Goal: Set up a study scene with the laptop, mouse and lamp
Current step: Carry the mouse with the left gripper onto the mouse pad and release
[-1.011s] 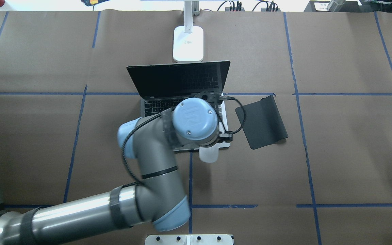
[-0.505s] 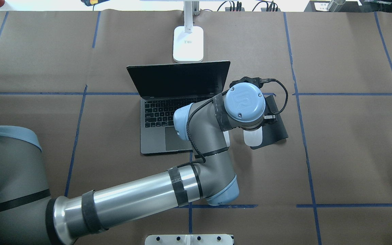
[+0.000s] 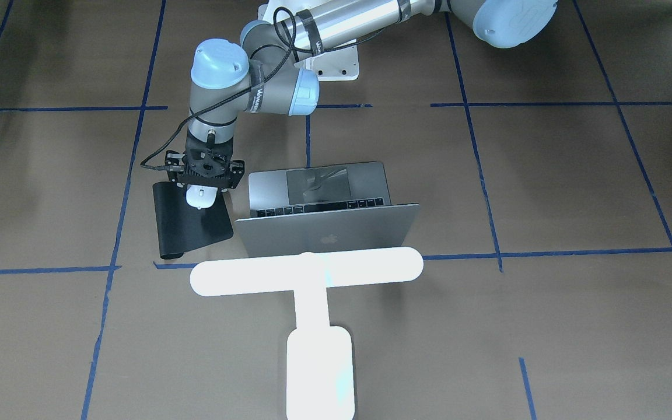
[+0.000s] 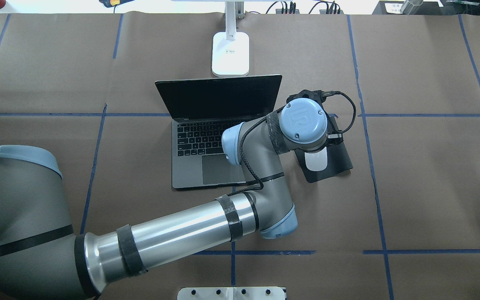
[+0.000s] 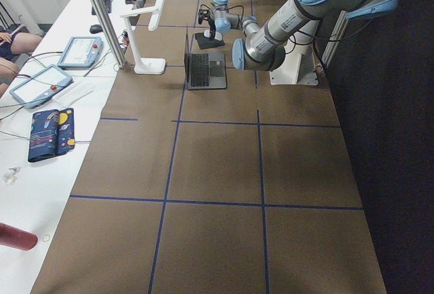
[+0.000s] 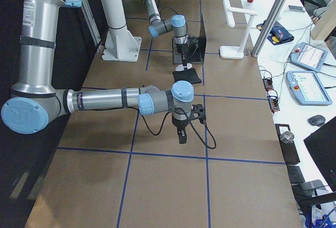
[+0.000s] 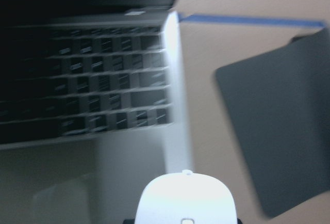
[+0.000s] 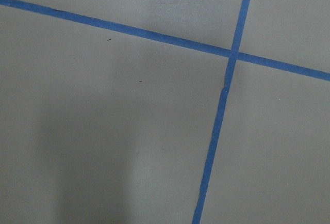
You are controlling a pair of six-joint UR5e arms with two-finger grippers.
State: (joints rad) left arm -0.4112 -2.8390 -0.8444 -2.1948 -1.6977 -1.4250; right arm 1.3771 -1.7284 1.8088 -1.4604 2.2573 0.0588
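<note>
The silver-grey laptop (image 4: 206, 141) stands open mid-table, its lid with the apple logo showing in the front view (image 3: 327, 230). The bright white T-shaped lamp (image 3: 307, 271) stands behind it, its base (image 4: 230, 50) at the far edge. My left gripper (image 3: 202, 188) is shut on the white mouse (image 4: 316, 160) and holds it over the black mat (image 4: 336, 143), right of the laptop. The mouse also shows in the left wrist view (image 7: 185, 198). My right gripper (image 6: 181, 133) hangs over bare table far to the right; I cannot tell whether it is open or shut.
The white bolted base plate (image 4: 231, 293) sits at the near edge. Blue tape lines (image 8: 216, 131) cross the brown table cover. A side table with tablets (image 5: 37, 84) and a red bottle (image 5: 13, 236) runs along the far side.
My left arm has carried the mouse from the laptop's front right corner to the right and away, over the black mat. Laptop, lamp and mat have not moved.
</note>
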